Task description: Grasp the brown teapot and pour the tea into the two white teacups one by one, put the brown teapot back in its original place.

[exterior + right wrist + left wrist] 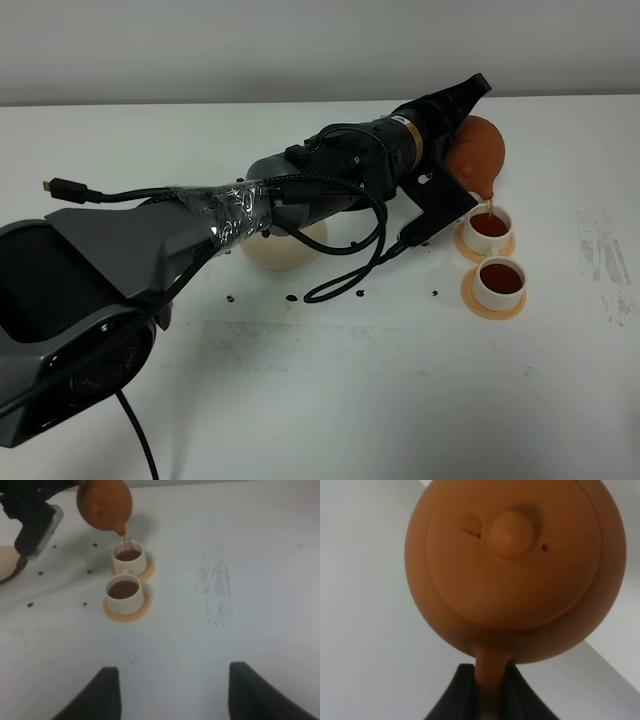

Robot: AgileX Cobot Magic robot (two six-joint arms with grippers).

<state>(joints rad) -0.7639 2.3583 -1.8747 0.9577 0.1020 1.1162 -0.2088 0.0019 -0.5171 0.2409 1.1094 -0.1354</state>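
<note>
White counter [330, 400] fills the scene, backed by a pale grey wall, with small dark specks scattered on it and a faint grey scuffed patch toward the right side. Across it the left arm reaches diagonally from the near left, and its left tool [487, 680] is clamped on the loop handle of the brown teapot [480, 150], the 2 dark fingers [462, 690] pressing the handle from both sides. Tipped spout-down, the teapot hangs just above the farther of the 2 white teacups [489, 227], and a thin stream of tea runs from the spout into that cup. Dark reddish tea shows in the farther cup, and the nearer teacup [500, 281] holds tea as well. Each cup sits on its own orange coaster [492, 306], and the 2 coasters lie just beside one another. In the left wrist view the lid with its round knob [511, 532] faces the camera and sits in place on the pot. Left of the cups, partly hidden beneath the arm and its cables, lies the cream saucer [285, 248], with nothing on the part that shows. Near the bottom of its own view, the right tool [170, 692] hovers over bare counter well apart from the cups, its 2 fingers spread wide with nothing between them.
</note>
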